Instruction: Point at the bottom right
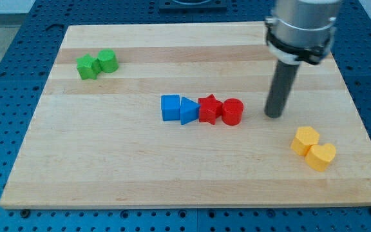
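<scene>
tip (274, 115) sits on the worktop (108, 174) just right of the red cylinder (232, 111), up-left of the yellow blocks (313, 148) — end effector is a bare rod, holds nothing. step: travelling to bottom-right corner; next move must skirt the yellows.

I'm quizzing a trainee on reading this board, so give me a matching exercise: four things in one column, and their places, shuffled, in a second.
Things:
1. green blocks
2. yellow blocks
3. blue cube
4. my tip

Places:
A. just to the view's right of the red cylinder
B. the board's top left
C. left end of the middle row
D. the board's bottom right

Pairs: 1-B, 2-D, 3-C, 4-A
</scene>
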You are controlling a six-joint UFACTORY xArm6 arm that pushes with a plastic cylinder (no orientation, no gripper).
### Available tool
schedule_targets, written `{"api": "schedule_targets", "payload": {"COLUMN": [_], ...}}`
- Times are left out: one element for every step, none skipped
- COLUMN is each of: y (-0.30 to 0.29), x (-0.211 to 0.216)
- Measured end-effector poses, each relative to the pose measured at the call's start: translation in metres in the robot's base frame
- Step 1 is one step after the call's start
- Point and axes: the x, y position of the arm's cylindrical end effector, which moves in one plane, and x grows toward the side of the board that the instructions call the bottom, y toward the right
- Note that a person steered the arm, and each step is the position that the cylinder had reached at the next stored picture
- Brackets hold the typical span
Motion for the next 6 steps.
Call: {"api": "schedule_targets", "payload": {"y": [-0.017, -0.07, -0.067, -0.026, 0.039, 0.092], "x": [0.036, 0.053, 0.086, 0.12, 0.144, 0.151]}}
